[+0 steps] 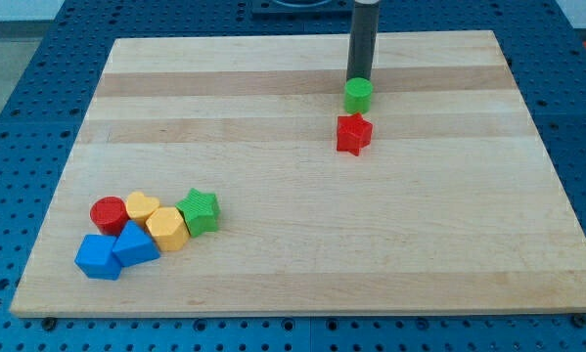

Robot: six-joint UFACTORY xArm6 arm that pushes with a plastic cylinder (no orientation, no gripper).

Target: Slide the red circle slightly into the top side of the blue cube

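Observation:
The red circle [108, 212] sits at the view's lower left, at the left end of a tight cluster. Just below it lies a blue cube [99, 256], with a second blue block [135, 243] to its right. The red circle touches or nearly touches the top of these blue blocks. My tip [358, 78] is far off at the view's upper right, right behind a green cylinder [358, 95]. A red star [353, 133] lies just below the green cylinder.
The cluster also holds a yellow heart-like block [141, 206], a yellow hexagon [167, 229] and a green star [200, 210]. The wooden board [302, 244] rests on a blue perforated table [9, 88].

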